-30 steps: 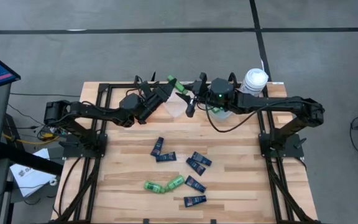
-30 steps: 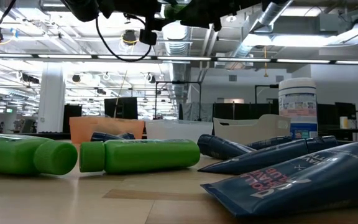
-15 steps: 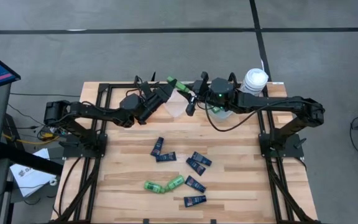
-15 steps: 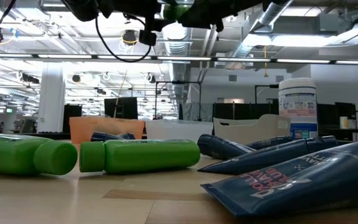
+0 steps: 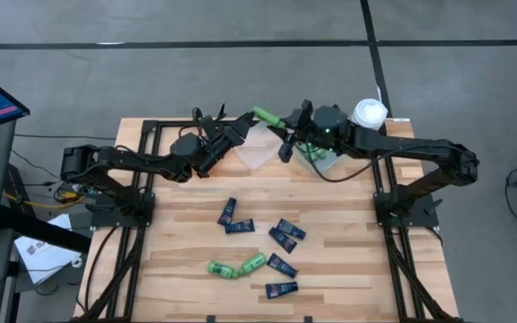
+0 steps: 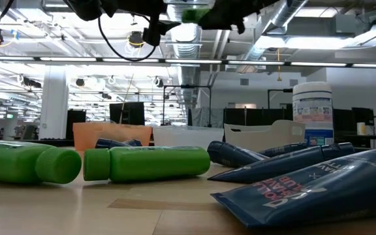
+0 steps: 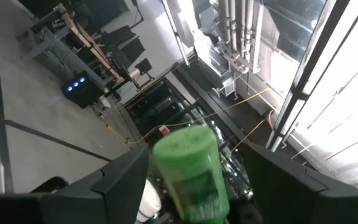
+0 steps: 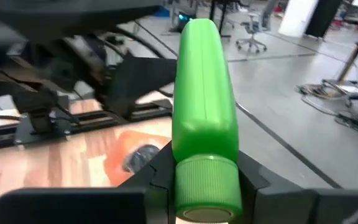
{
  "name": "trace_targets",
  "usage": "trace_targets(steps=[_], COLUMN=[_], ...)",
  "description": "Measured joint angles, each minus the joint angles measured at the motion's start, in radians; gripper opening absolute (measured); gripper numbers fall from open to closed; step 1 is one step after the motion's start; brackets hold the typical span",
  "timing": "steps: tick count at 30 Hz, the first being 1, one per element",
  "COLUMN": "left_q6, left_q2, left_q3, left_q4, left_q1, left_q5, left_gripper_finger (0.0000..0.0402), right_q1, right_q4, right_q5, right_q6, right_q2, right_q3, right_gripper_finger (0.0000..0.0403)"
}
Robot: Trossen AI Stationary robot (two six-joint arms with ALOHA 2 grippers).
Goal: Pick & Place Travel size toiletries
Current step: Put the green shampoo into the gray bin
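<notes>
Since a second ago, in the high view the green bottle (image 5: pixel 266 117) has passed to the right gripper (image 5: pixel 283 127), clamped at its cap; the left gripper (image 5: pixel 240 126) stands apart, empty. Low view: navy tubes (image 6: pixel 305 189) read "DOLLAR SHAVE CLUB" (inverted). Right wrist view: a cap-only hold could let the bottle swing loose.

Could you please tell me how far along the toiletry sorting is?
Done: a grey tin lies in the orange bin. In hand: the right gripper grips a green bottle near the left gripper. Left: two green bottles and six navy tubes on the table.
</notes>
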Motion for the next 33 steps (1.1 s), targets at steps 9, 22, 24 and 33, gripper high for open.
trace_targets(steps=[9, 22, 24, 33], left_q6=[0.000, -0.007, -0.007, -0.008], left_q2=[-0.020, -0.169, -0.189, -0.246], left_q3=[-0.035, -0.157, -0.173, -0.220], left_q4=[-0.009, -0.009, -0.010, -0.008], left_q1=[0.000, 0.000, 0.000, 0.000], left_q5=[0.000, -0.012, -0.015, -0.015], left_gripper_finger=[0.0260, 0.0243, 0.0240, 0.0228], right_q1=[-0.144, -0.302, -0.303, -0.301], right_q4=[-0.399, -0.878, -0.909, -1.005], right_q5=[0.033, 0.034, 0.034, 0.060], right_q6=[0.015, 0.136, 0.145, 0.155], right_q2=[-0.032, 0.177, 0.208, 0.328], right_q3=[0.000, -0.002, -0.001, -0.001], right_gripper_finger=[0.0077, 0.0081, 0.0082, 0.0082])
